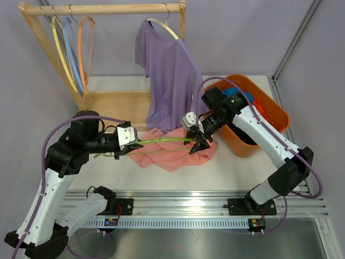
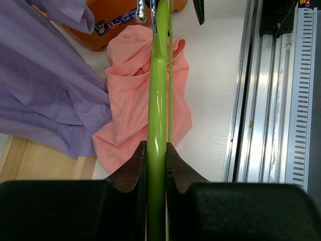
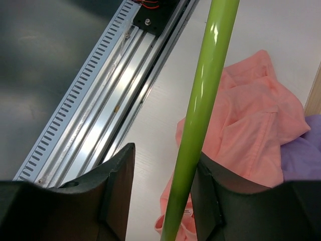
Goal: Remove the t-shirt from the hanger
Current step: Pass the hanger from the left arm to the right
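**Green hanger held over the tabletop, pink t-shirt beneath it**

At the far left corner of the tabletop (image 1: pixel 232 175) stood a wooden rack (image 1: pixel 102 9), with three bare hangers (image 1: pixel 73 51) on the left part of its rail. The left gripper (image 1: pixel 135 144) was clamped on one end of the green hanger (image 1: pixel 161 141), its fingers (image 2: pixel 135 165) pressed against both sides of the bar. The hanger ran level towards the right. Under it, near the middle of the tabletop, the pink t-shirt (image 1: pixel 172 157) lay crumpled on the surface. Behind it a purple t-shirt (image 1: pixel 170 81) hung on a pale hanger from the right end of the rail, its hem reaching the pink cloth. The right gripper (image 1: pixel 198 141) sat around the hanger's other end with its jaws apart; the bar lay close to one finger, with a gap on the other side. An orange tub (image 1: pixel 245 144) of clothing stood at the right edge.
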Robot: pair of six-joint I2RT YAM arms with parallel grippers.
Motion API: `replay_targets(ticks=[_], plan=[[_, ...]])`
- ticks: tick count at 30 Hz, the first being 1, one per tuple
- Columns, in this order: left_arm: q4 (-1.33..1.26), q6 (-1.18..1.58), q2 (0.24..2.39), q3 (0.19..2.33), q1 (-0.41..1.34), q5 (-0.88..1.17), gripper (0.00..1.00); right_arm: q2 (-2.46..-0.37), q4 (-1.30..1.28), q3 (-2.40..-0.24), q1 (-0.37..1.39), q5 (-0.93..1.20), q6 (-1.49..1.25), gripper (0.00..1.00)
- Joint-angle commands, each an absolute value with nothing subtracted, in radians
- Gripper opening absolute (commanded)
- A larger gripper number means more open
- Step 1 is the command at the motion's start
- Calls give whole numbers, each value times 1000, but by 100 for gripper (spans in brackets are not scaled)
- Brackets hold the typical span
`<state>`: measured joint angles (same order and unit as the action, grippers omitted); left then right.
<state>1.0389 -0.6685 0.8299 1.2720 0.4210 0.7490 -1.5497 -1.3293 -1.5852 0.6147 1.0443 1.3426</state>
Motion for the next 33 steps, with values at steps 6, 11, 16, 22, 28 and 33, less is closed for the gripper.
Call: replay_targets(ticks=[6,11,16,22,28,33], plan=[[960,-661,790,1266,416,733,0,-1457,-1473,-1534,600,1060,1301,48],[950,-654,773,1246,416,724,0,-1447,-1474,-1526,595,1063,1293,32],[920,-637,765,1229,416,715,0,-1436,-1470,-1537,594,1075,1244,0],[825,-562,712,1204,417,626,10,-1364,-1338,-1531,581,1055,984,0],[732,-447,638,1224,416,370,82,-1295,-1252,-1476,534,1048,781,0],[729,-387,609,1296,416,232,99,-1256,-1143,-1456,531,1025,632,0]])
